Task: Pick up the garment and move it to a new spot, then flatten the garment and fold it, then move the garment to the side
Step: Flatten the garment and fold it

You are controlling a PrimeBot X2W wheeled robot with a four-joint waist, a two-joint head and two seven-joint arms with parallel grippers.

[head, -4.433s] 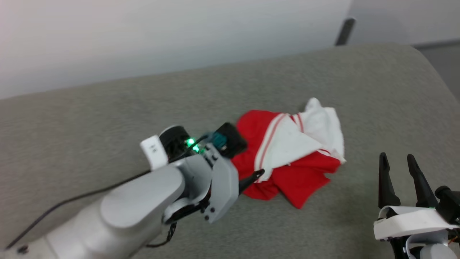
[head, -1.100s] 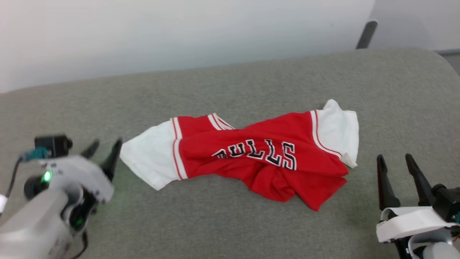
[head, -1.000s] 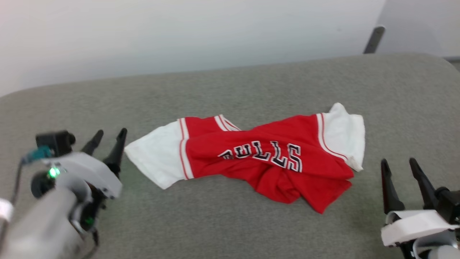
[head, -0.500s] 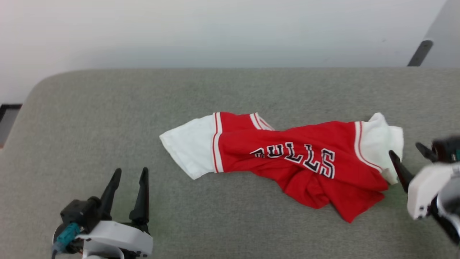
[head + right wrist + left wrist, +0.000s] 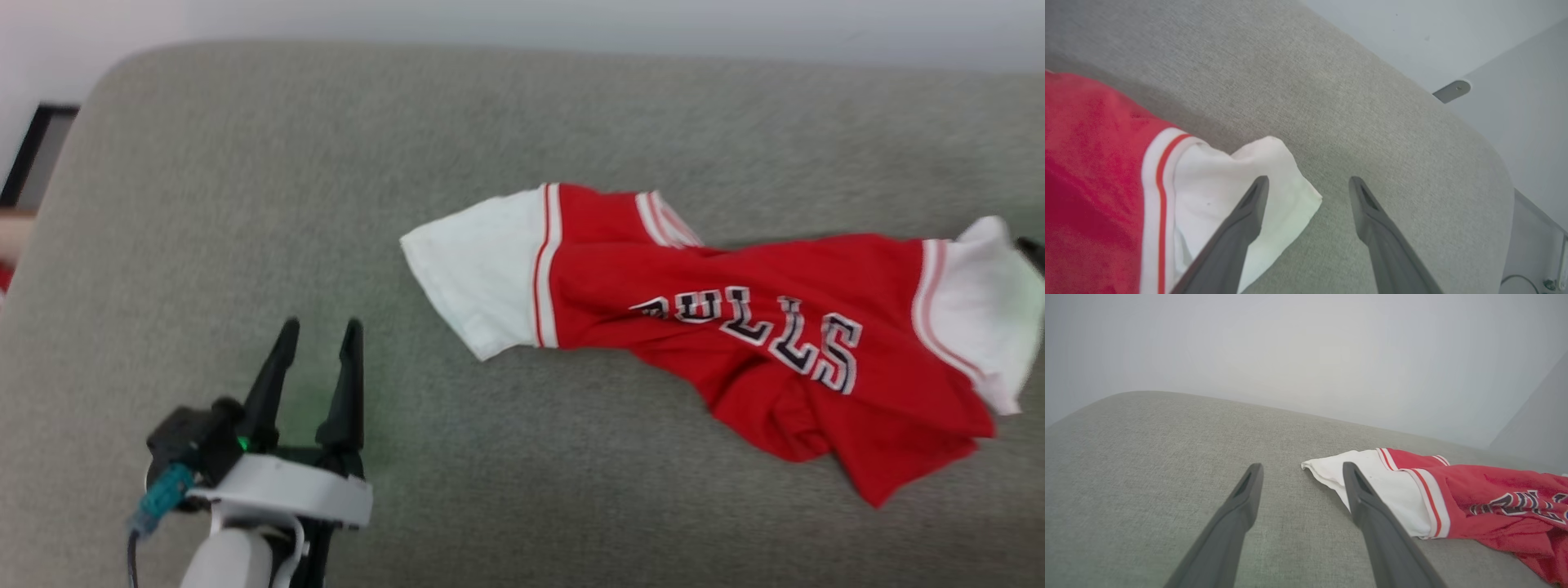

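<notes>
The garment [image 5: 735, 327], a red jersey with white sleeves and "BULLS" lettering, lies stretched out and wrinkled on the grey cushioned surface [image 5: 245, 204]. My left gripper [image 5: 320, 331] is open at the lower left, a short way from the left white sleeve [image 5: 478, 269], holding nothing. In the left wrist view the left gripper [image 5: 1302, 467] points past the sleeve's edge [image 5: 1372, 477]. My right gripper [image 5: 1308, 181] is open over the corner of the right white sleeve [image 5: 1216, 183]. One of its dark fingertips [image 5: 1032, 247] shows at the head view's right edge.
A pale wall runs behind the surface. The surface's rounded left end [image 5: 90, 90] drops off beside a dark frame [image 5: 37, 151]. In the right wrist view the rounded right end [image 5: 1494, 171] lies close, with a grey metal leg [image 5: 1451, 90] beyond it.
The left gripper pulled the bunched garment out leftward, let go and drew back to the lower left. The right gripper came up to the right sleeve. The head camera also shifted.
</notes>
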